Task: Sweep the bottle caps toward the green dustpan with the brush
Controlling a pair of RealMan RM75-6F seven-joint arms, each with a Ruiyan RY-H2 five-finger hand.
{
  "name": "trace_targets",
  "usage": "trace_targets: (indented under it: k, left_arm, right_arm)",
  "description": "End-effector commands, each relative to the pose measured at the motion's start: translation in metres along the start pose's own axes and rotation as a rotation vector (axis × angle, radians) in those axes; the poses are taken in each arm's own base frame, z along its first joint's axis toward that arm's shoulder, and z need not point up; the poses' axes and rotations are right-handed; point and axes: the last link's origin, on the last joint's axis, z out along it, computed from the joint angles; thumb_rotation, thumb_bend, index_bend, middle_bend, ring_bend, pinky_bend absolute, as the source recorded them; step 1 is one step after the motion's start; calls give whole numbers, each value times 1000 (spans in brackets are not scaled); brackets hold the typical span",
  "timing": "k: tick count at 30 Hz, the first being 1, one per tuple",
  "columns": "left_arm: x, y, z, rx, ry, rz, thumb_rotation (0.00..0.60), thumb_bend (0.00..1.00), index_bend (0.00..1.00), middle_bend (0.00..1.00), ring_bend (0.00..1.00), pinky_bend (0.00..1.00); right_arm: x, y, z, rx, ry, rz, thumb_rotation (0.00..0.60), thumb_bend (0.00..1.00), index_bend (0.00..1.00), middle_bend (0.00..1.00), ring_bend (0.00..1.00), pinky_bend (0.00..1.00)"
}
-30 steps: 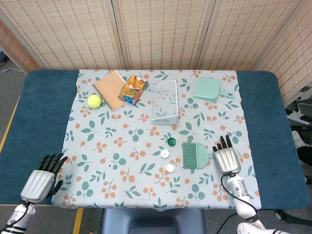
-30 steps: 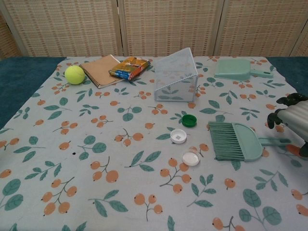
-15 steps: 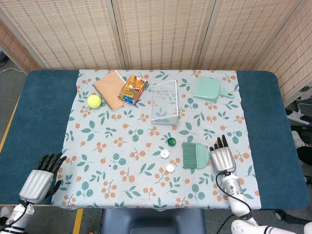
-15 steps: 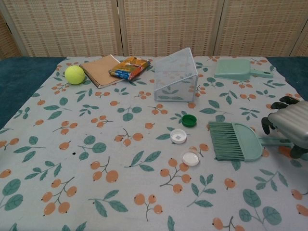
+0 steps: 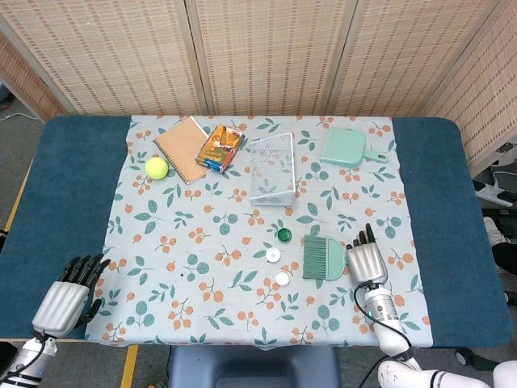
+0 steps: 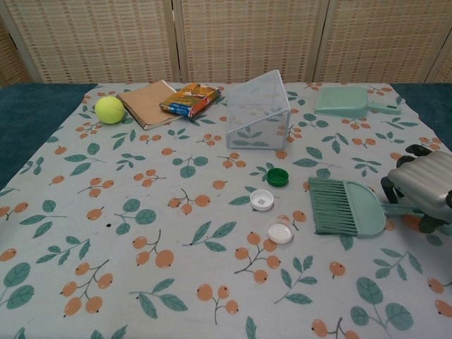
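Observation:
The green brush [image 5: 323, 259] [image 6: 346, 207] lies flat at the front right of the cloth, bristles pointing left. Left of the bristles sit a green cap [image 5: 283, 235] [image 6: 277, 176] and two white caps [image 5: 273, 255] [image 6: 262, 200], [image 5: 282, 279] [image 6: 280, 233]. My right hand [image 5: 366, 260] [image 6: 424, 185] is over the brush handle, fingers stretched forward; the handle runs under the palm and no grip shows. The green dustpan [image 5: 346, 149] [image 6: 342, 101] rests at the far right. My left hand [image 5: 66, 297] hangs open at the front left table edge, holding nothing.
A wire mesh basket [image 5: 272, 170] stands between the caps and the back of the table. A brown notebook [image 5: 182, 149], an orange snack pack [image 5: 220, 147] and a tennis ball [image 5: 157, 167] lie at the back left. Bare blue tabletop [image 5: 65, 186] flanks the cloth.
My right hand has barely moved, staying over the handle's end. The brush, caps and left hand have stayed put.

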Motion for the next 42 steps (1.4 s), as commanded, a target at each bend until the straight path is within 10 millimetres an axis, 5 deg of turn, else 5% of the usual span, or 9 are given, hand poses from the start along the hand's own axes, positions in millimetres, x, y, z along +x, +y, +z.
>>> trace_targets:
  k: [1, 13, 17, 23, 29, 36, 42]
  left_arm:
    - [1, 0, 0, 1, 2, -1, 600, 429, 0, 0, 0, 80]
    - [1, 1, -2, -5, 6, -1, 600, 430, 0, 0, 0, 80]
    - [2, 1, -3, -4, 7, -1, 600, 430, 0, 0, 0, 80]
    - [2, 2, -4, -8, 9, -1, 600, 431, 0, 0, 0, 79]
    - [1, 4, -3, -13, 5, -5, 600, 431, 0, 0, 0, 80]
    - [0, 7, -2, -23, -3, -5, 600, 455, 0, 0, 0, 80]
    - [0, 7, -3, -29, -4, -13, 600, 456, 0, 0, 0, 80]
  right_arm:
    - [1, -1, 1, 1, 4, 3, 600, 275, 499, 398, 166, 0]
    - [0, 0, 0, 8, 40, 48, 600, 407, 845, 685, 392, 0]
    - [5, 6, -3, 22, 84, 66, 600, 468, 888, 730, 431, 0]
    - [26, 32, -19, 32, 162, 32, 600, 499, 920, 765, 456, 0]
    - [67, 51, -46, 71, 231, -51, 600, 504, 940, 778, 481, 0]
    - [131, 19, -73, 155, 335, -261, 600, 506, 946, 783, 482, 0]
    - [157, -27, -75, 179, 381, -512, 600, 507, 946, 783, 482, 0]
